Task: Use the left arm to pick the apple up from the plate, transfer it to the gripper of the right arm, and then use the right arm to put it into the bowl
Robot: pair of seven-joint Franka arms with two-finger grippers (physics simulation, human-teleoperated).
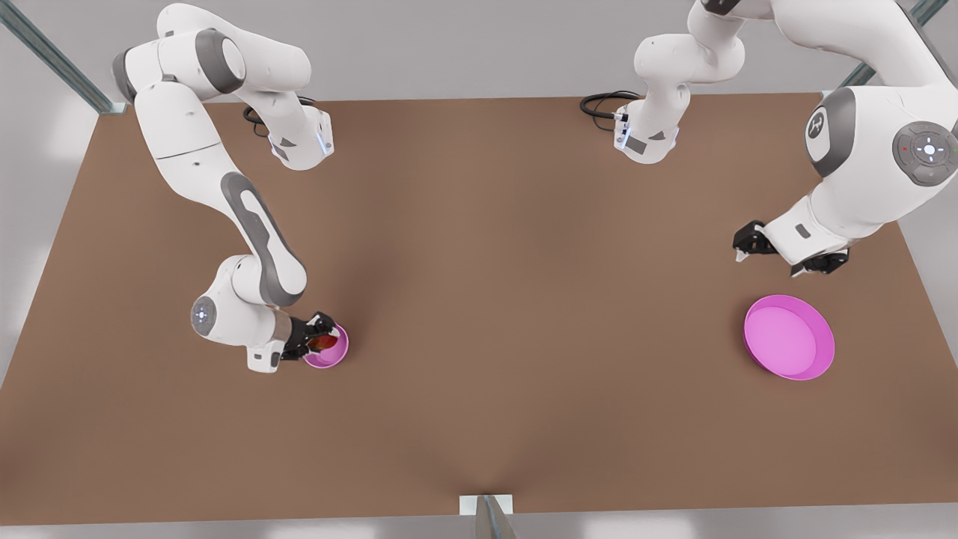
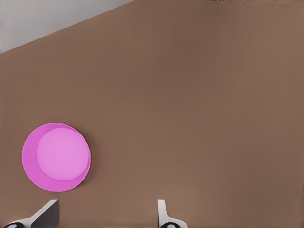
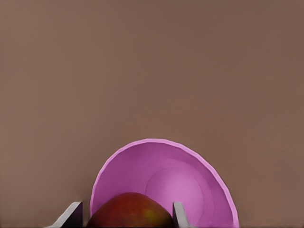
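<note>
Two tools — right tool (image 1: 323, 338) gripping apple (image 3: 130, 211) over bowl (image 3: 199, 190) — left tool (image 1: 786, 254) spread, idle.

in the right wrist view the apple (image 3: 129, 212) sits between the two fingers (image 3: 179, 214) of the right gripper (image 3: 124, 216), and the picture's edge cuts off its lower part. whether the finger pads touch the apple cannot be told. the same edge cuts the near rim of the bowl (image 3: 190, 166).

in the front view the right gripper (image 1: 313, 336) covers the left side of the bowl (image 1: 334, 352) and most of the apple (image 1: 323, 343).

in the left wrist view the left gripper (image 2: 107, 216) shows finger tips only; the rest is cut off. in the front view the left gripper (image 1: 786, 254) is partly hidden under its wrist.
</note>
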